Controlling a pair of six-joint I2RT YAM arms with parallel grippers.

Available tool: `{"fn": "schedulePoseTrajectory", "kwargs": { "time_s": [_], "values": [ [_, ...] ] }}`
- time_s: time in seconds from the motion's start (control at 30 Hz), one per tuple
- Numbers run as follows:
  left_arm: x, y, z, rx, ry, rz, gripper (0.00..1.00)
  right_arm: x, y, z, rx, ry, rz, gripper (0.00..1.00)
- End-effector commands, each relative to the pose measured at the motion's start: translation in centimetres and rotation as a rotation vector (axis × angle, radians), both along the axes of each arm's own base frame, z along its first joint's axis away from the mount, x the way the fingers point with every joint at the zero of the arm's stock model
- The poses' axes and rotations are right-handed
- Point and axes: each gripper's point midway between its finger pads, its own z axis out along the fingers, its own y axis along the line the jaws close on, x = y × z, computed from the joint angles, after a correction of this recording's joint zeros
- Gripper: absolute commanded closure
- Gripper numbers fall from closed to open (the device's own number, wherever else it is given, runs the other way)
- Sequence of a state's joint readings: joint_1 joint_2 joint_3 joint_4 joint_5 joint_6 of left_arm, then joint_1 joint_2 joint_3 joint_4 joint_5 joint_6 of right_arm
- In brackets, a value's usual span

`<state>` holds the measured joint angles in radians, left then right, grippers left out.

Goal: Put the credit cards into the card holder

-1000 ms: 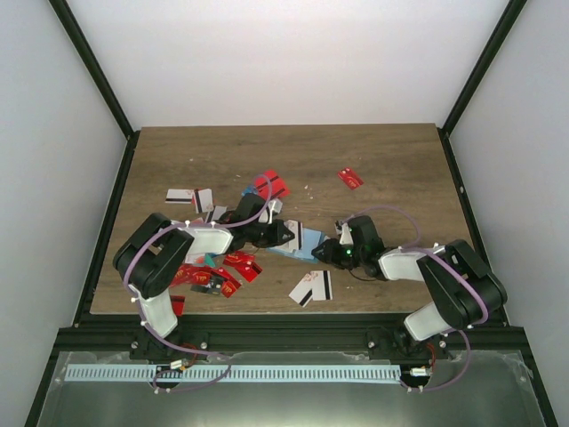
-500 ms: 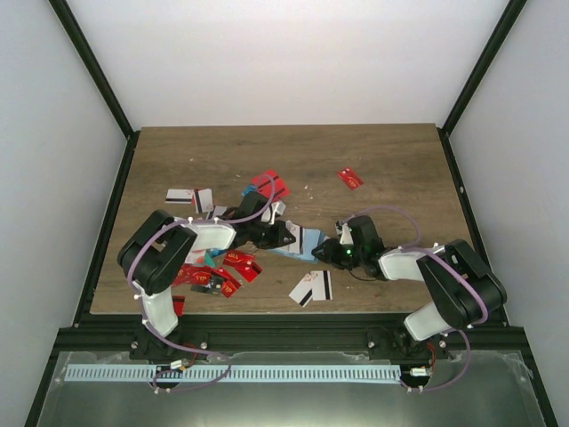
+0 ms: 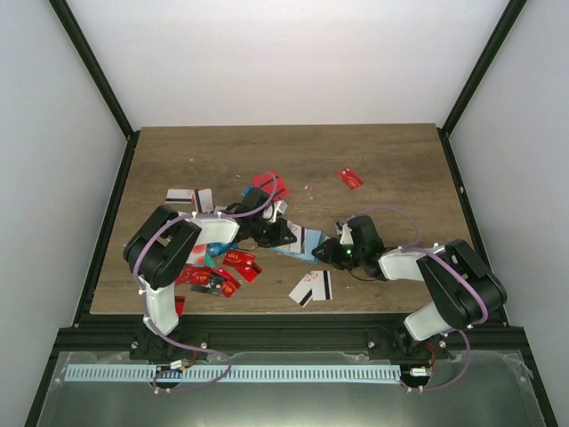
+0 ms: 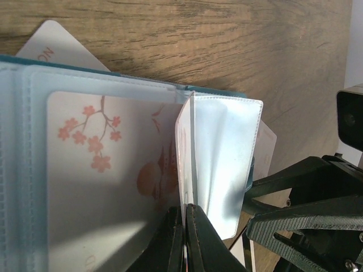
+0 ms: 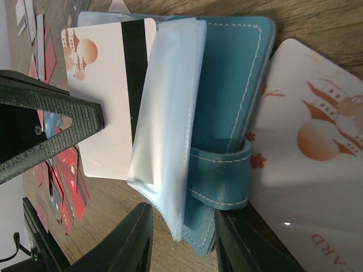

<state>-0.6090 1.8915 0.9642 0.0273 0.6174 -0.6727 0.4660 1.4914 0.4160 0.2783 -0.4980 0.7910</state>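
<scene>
- We count one wooden table [image 3: 391, 160]. It carries everything here.
- Two arms reach in toward its middle, the left arm [image 3: 200, 236] and the right arm [image 3: 404, 262].
- One card holder [image 3: 286, 253] lies open near the table's middle, between the two claws. We see its teal cover, its strap and its clear sleeves.
- The right claw [image 5: 184, 214] is part open at the holder's near edge, one finger on each side of the sleeve and strap.
- The left claw [image 4: 185, 212] is pressed together, pinching one white striped card [image 5: 108, 96] by its edge.
- That card lies over the open holder. One raised clear sleeve [image 4: 218, 164] covers the part of it beyond the black stripe.
- One blossom-printed card [image 4: 102, 170] sits inside a pocket.
- One white sun-printed card [image 5: 317, 141] lies against the cover's outer edge. We cannot tell how far it runs beneath.
- Loose cards lie all around:
  - two white striped ones [image 3: 191, 197] at the far left
  - red ones [image 3: 267, 185] just behind the left claw
  - a lone red card [image 3: 350, 178] well apart at the far right
  - two overlapping white striped cards [image 3: 311, 287] near the front edge
  - a red heap [image 3: 218, 271] beside the left arm, too bunched for us to count
</scene>
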Motion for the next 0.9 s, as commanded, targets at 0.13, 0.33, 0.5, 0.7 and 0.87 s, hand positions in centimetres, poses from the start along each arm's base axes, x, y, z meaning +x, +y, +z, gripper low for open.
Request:
{"fn": "schedulePoseTrajectory", "kwargs": {
  "time_s": [0.13,0.33,0.5,0.7,0.87],
  "values": [
    [-0.9,1.8,-2.0,0.118,0.078,0.055,0.96,-0.4,-0.5,-1.3,-0.021,0.062,-0.024,0.68],
    [-0.9,2.7,-2.2,0.19,0.087,0.058,0.96,-0.3,-0.4,-1.4,-0.016,0.062,-0.02,0.69],
    [-0.8,3.1,-2.3,0.218,0.099,0.056,0.96,-0.2,-0.3,-1.3,-0.011,0.058,-0.022,0.68],
    [-0.6,3.7,-2.5,0.237,0.103,0.086,0.96,-0.1,-0.3,-1.3,-0.01,0.06,-0.026,0.69],
    [-1.2,2.7,-2.0,0.204,0.106,-0.008,0.96,-0.1,-0.1,-1.2,-0.011,0.056,-0.016,0.69]
  ]
}}
